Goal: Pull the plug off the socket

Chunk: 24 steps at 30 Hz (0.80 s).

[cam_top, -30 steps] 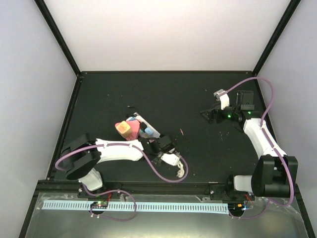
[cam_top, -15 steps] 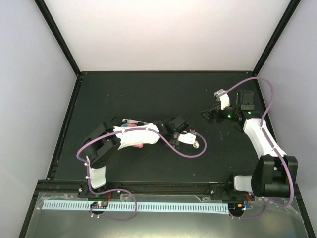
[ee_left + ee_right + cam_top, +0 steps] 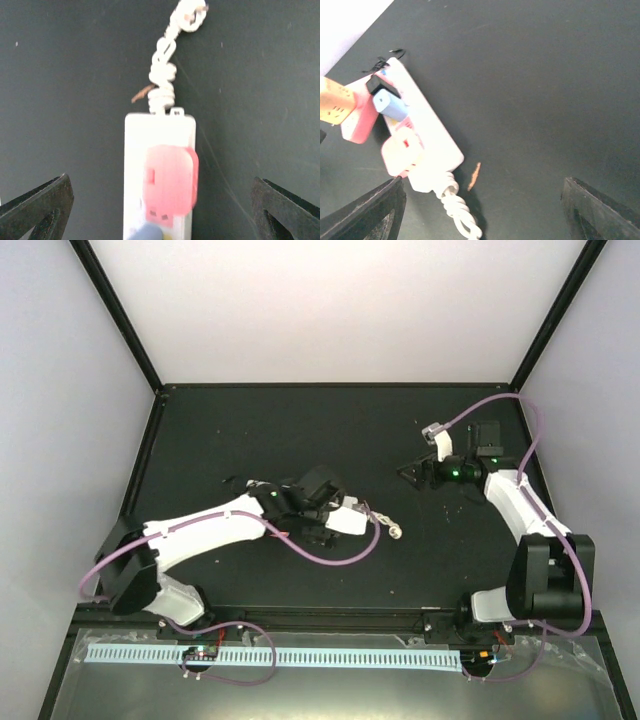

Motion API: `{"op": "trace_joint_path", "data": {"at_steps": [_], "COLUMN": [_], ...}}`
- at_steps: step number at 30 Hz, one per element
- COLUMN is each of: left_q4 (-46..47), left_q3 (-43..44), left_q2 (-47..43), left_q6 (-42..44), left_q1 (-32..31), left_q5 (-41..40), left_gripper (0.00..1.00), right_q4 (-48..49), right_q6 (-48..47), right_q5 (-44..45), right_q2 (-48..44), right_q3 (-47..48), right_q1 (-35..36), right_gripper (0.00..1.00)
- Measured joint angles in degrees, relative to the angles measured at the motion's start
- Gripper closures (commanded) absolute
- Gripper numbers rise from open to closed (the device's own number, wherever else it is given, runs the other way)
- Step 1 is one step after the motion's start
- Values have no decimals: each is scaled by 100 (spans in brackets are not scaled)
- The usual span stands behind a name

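The socket (image 3: 159, 175) is a long white strip lying flat, its coiled white cord (image 3: 165, 65) running away from my left wrist camera. A pink plug (image 3: 170, 185) sits in the outlet nearest the cord. Behind it are a blue plug (image 3: 390, 105) and a pink adapter (image 3: 357, 122) carrying a yellow cube (image 3: 332, 100). My left gripper (image 3: 160, 215) is open wide, with its fingertips (image 3: 35, 210) on either side of the strip and apart from it. The left arm hides most of the strip in the top view. My right gripper (image 3: 482, 215) is open and empty, well to the right of the socket (image 3: 427, 140).
A small brown scrap (image 3: 474, 176) lies on the black mat beside the cord. In the top view the left gripper (image 3: 322, 520) is near the mat's middle and the right gripper (image 3: 418, 473) is at the right. A black frame and pale walls border the mat.
My left arm has swung in over the strip and now covers it in the top view. My right arm has barely moved.
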Motion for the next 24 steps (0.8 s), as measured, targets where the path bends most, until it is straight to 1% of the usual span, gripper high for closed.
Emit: {"op": "trace_joint_path", "data": {"at_steps": [3, 5, 8, 11, 14, 18, 24], "left_q4": [42, 103, 278, 728, 1309, 1928, 2632], "left_q3": [-579, -964, -1486, -1858, -2087, -2122, -2129], "left_q2": [-560, -754, -822, -820, -804, -590, -76], "left_q6": [13, 61, 155, 260, 382, 490, 654], "left_q1": [181, 238, 243, 243, 243, 243, 243], "left_q5": [13, -13, -59, -164, -273, -420, -634], "left_gripper": [1, 3, 6, 7, 9, 11, 13], "right_q4": [-26, -39, 11, 81, 98, 90, 87], "right_q6": [111, 214, 367, 520, 619, 675, 719], "right_q5": [-118, -177, -236, -260, -262, -264, -260], "right_q2": [192, 302, 529, 782, 1102, 1600, 2135], "right_q3": [155, 245, 332, 341, 413, 623, 820], "right_q1": [236, 413, 785, 1178, 1504, 1801, 2114], "right_gripper": [30, 37, 45, 52, 56, 59, 61]}}
